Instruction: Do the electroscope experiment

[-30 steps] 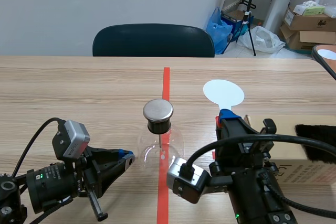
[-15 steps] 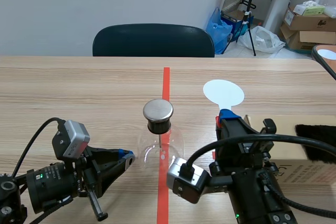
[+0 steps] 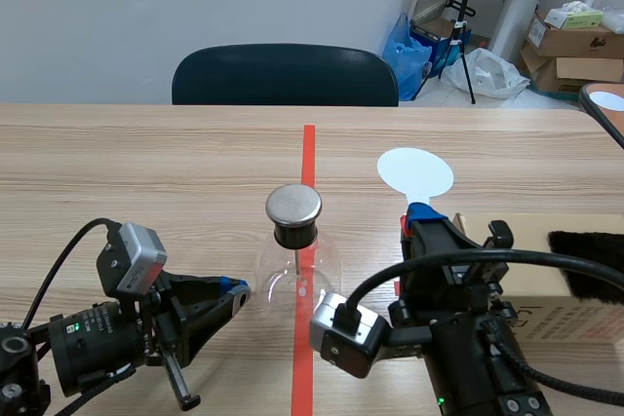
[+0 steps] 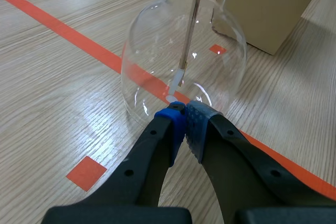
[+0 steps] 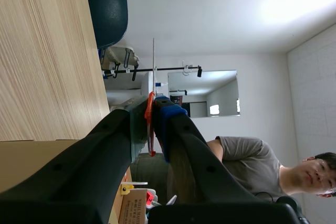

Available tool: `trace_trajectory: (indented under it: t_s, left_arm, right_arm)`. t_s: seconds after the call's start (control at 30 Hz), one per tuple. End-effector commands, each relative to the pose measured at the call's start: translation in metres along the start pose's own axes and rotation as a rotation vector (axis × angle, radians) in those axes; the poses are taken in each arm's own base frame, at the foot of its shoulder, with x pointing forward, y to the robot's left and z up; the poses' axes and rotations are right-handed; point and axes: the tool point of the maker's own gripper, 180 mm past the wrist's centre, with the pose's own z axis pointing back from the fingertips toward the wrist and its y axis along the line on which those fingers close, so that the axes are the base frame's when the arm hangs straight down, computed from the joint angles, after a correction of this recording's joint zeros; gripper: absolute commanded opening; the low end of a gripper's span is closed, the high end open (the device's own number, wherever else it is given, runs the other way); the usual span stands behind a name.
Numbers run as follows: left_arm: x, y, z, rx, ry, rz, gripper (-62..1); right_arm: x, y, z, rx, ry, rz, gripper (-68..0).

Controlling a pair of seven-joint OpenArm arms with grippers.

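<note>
We see the flask (image 3: 297, 275) upright on the desk (image 3: 146, 172), astride the red line (image 3: 309, 143), its cap (image 3: 293, 205) exposed. Our left fingers (image 4: 170, 129) are pressed together on nothing, just beside the glass, perhaps to steady it. Our right fingers (image 5: 168, 124) pinch the paddle (image 3: 415, 172), held apart from the cap, likely awaiting charging.

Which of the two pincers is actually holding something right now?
The right pincer: it clamps the white round paddle. The left pincer is shut on nothing, with its tips close to the glass flask.
</note>
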Motion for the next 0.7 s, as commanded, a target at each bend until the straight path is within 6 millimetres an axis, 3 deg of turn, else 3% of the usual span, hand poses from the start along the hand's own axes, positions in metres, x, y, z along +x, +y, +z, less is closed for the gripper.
trace_trajectory:
  t_s: [0.0, 0.67]
  left_arm:
    - [0.0134, 0.0021, -0.0034, 0.000, -0.048, -0.005, -57.7]
    - [0.0140, 0.0056, -0.0034, 0.020, -0.051, -0.022, -57.7]
  right_arm:
    - [-0.0020, -0.0091, -0.0060, -0.034, 0.004, 0.001, -65.6]
    - [-0.0006, -0.0172, -0.0050, -0.047, -0.019, -0.001, -65.6]
